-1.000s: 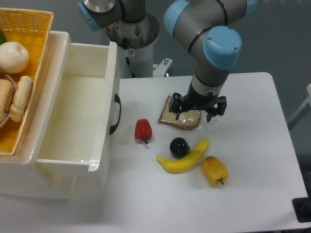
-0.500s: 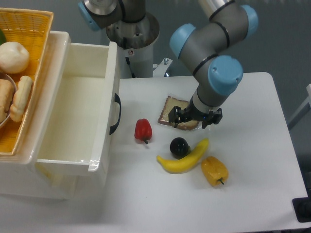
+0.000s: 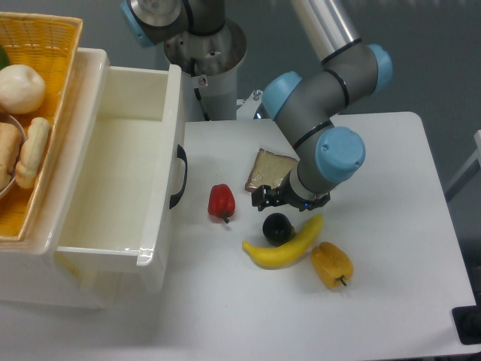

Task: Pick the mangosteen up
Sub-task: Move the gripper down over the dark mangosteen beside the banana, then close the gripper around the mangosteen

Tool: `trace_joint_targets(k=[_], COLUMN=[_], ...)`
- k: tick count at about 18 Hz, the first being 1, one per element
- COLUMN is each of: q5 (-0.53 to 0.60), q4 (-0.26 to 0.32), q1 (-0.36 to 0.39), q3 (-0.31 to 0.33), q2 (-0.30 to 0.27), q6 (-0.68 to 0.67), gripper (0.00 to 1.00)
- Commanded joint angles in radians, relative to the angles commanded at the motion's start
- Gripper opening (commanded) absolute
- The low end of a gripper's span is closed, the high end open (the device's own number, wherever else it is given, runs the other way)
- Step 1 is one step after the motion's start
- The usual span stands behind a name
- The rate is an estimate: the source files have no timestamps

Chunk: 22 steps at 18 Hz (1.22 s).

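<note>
The mangosteen [image 3: 277, 228] is a small glossy black round fruit on the white table, touching the upper side of the yellow banana [image 3: 285, 244]. My gripper [image 3: 286, 204] hangs just above and behind it, a little to its right, with its dark fingers pointing down over the near edge of the bread slice [image 3: 267, 170]. Nothing is held in it. The fingers are seen from above and partly hidden by the wrist, so their gap does not show clearly.
A red pepper [image 3: 221, 201] lies left of the mangosteen and a yellow-orange pepper [image 3: 331, 265] at the banana's right end. A white open drawer bin [image 3: 160, 173] stands at the left, with a wicker basket [image 3: 45, 45] of bread rolls beyond it.
The arm has swung left and toward the front, carrying the gripper from over the bread slice down to just behind the mangosteen. The fruits have not moved.
</note>
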<state>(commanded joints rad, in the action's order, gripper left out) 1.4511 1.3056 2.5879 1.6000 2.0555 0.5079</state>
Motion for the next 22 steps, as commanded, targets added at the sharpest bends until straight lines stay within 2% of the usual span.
trace_joint_targets(k=[2,10,22], q5=[0.000,0.002,0.012], q4=[-0.034,-0.042,-0.048], q1=[-0.002,-0.006,-0.020], q3=[-0.003,-0.011,-0.003], q2=[0.006,0.026,0.040], q6=[-0.047,-0.104,-0.104], gripper=[1.00,1.00,1.00])
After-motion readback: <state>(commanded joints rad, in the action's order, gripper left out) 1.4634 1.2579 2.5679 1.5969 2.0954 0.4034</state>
